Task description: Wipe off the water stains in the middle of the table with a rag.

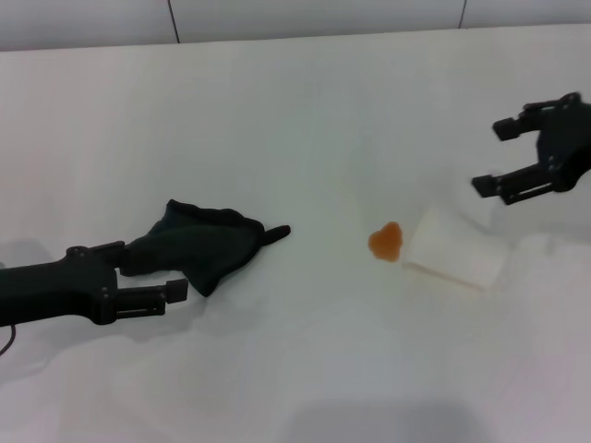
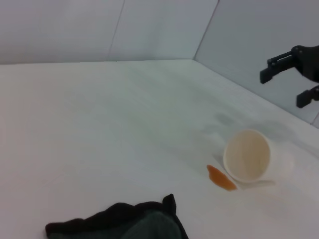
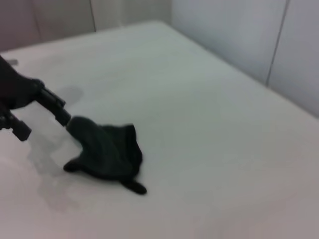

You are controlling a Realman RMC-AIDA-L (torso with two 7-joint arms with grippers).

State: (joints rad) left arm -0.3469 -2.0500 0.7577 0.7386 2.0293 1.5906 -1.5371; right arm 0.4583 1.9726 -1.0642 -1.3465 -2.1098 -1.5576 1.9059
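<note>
Lying at the near left of the table: the rag, a black soft cloth, bunched and creased, with one thin pointed corner stretched toward the middle.

Left gripper: low at the near-left edge, fingers parted at the rag's left end. One finger hovers above the folds; the other is bare on the near side. No closed pinch shows, so the cloth reads as not yet clamped. Judged placement: set to take the rag by its thick end so the free part can be dragged rightward.

Water stains: a small orange-brown blot, lobed and glossy, right of centre, well apart from the rag's pointed corner. It is still whole and unsmeared, so wiping has not begun.

Cup: translucent whitish, thin-walled, tipped on its side just right of the blot, touching or nearly touching it. The left wrist view shows its round mouth facing the stain, which suggests it as the source.

Right gripper: raised at the far right, fingers spread, holding nothing, clear of the cup and moving.

Table: broad, plain white, smooth and matte.
</note>
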